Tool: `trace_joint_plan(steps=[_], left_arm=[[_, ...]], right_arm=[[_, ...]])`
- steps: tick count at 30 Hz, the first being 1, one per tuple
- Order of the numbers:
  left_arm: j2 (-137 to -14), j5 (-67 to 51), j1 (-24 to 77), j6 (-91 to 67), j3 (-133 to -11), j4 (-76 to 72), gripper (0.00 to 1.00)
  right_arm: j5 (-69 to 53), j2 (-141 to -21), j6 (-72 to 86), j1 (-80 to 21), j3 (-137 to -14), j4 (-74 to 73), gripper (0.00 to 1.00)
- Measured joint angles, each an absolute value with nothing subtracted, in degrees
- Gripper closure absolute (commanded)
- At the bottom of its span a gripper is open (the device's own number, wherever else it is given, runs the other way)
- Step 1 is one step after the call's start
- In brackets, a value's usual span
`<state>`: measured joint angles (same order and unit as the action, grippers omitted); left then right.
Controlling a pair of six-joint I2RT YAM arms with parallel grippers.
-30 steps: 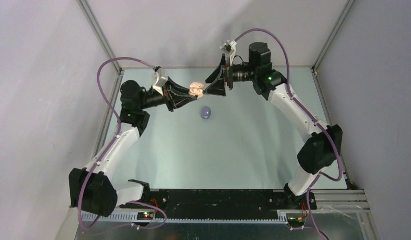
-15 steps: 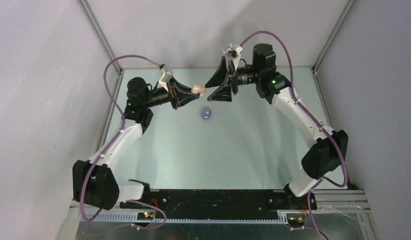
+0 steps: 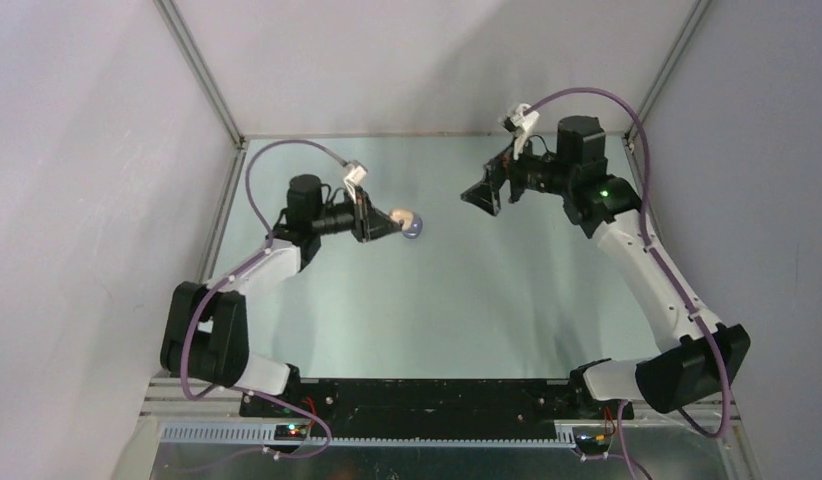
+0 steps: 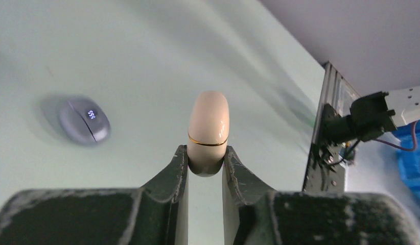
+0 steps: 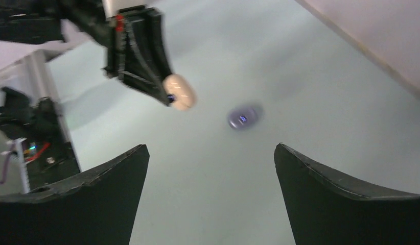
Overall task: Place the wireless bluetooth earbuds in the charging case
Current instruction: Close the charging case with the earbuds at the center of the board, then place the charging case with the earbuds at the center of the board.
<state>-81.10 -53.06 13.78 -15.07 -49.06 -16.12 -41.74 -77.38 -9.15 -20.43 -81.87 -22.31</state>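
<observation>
— Both arms have drawn apart since a second ago. The right gripper (image 3: 484, 197) has backed off to the right, jaws wide and holding nothing.
— And the left gripper (image 4: 205, 157)?
— Clamped tight on the cream case (image 4: 209, 122), whose lid is shut, held above the table (image 3: 437, 300).
— The purple case (image 4: 84, 121)?
— Lying on the table near it, with its small display lit.

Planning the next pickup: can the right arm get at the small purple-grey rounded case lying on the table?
Probably yes. The right gripper is open and bare table lies between it and the purple-grey rounded case; only the left gripper, shut on a cream oval case, crowds it.
</observation>
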Motion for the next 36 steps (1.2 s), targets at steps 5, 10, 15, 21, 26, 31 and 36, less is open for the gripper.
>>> trace_joint_plan(steps=[5,10,15,21,26,31,36], left_arm=[[-85.2,-50.6,16.2,-15.0,-45.7,-9.3,0.99],[-91.7,-46.2,19.2,-16.6,-45.9,-5.2,0.98],[-98.4,-41.6,20.4,-19.6,-45.9,-2.0,0.84],[-100.0,-36.8,20.5,-19.2,-49.2,3.7,0.14],[-97.2,-34.2,19.7,-13.8,-54.5,14.4,0.00],[-90.1,-31.4,13.0,-8.6,-59.2,24.3,0.00],[-79.2,-18.5,5.5,-7.5,-64.7,20.1,0.00]], right_arm=[[-33.8,-75.4,-9.6,-15.2,-78.8,-27.8,0.01],[-30.9,-75.5,-8.5,-13.0,-75.7,-29.7,0.01],[-29.8,-76.3,-8.3,-13.0,-75.4,-29.7,0.01],[-29.3,-78.0,-8.3,-12.5,-75.1,-29.5,0.01],[-27.6,-79.1,-7.5,-11.9,-74.9,-29.5,0.01],[-17.7,-82.4,-5.0,-11.9,-80.3,-30.7,0.01],[-3.5,-89.2,-0.5,-11.9,-92.7,-31.2,0.01]])
